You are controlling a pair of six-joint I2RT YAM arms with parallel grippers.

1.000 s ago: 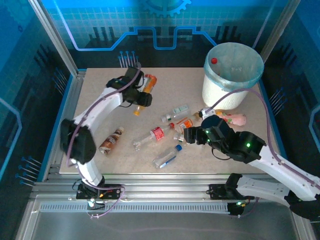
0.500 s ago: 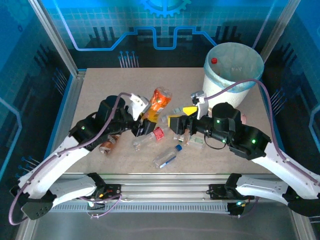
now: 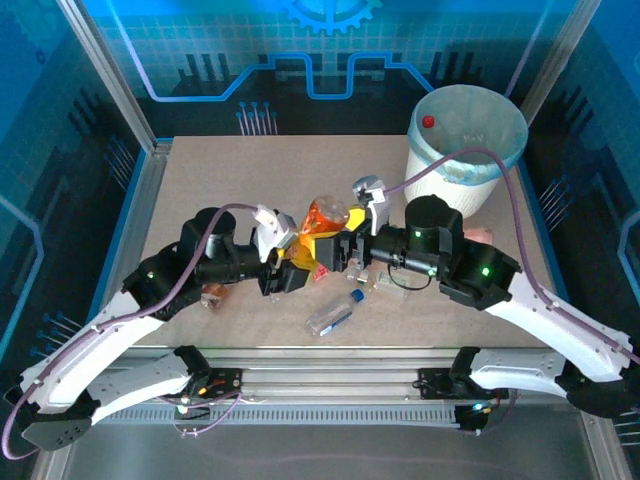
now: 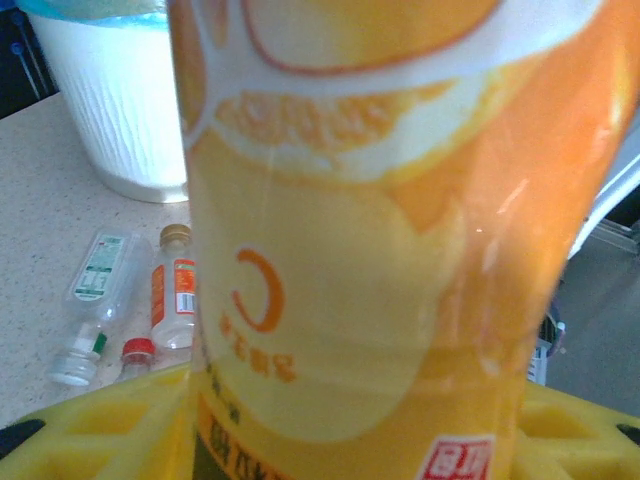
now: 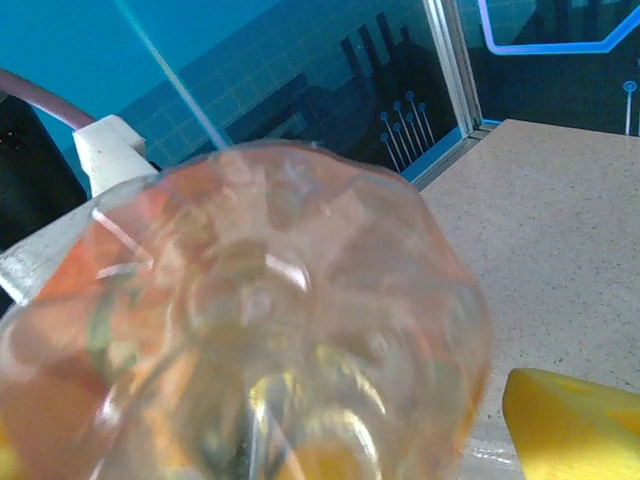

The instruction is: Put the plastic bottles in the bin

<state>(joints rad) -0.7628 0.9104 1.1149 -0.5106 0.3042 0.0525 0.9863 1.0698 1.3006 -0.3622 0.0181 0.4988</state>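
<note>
Beige speckled table (image 3: 200, 180), blue-lit cage. One bin (image 3: 440, 185) far right, red cap (image 3: 428, 121) at its rim. Left gripper (image 3: 298, 256) clamps one orange bottle (image 3: 325, 215) mid-table. Right gripper (image 3: 338, 248) fingers are spread by its base, contact unclear. Three small bottles (image 4: 100, 280) lie near the bin, one blue-capped bottle (image 3: 335, 313) nearer. Others are half under the arms, can't count.

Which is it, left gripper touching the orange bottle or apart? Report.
Touching. The left wrist view shows the orange bottle wedged against the left gripper's yellow fingers on both sides.
</note>
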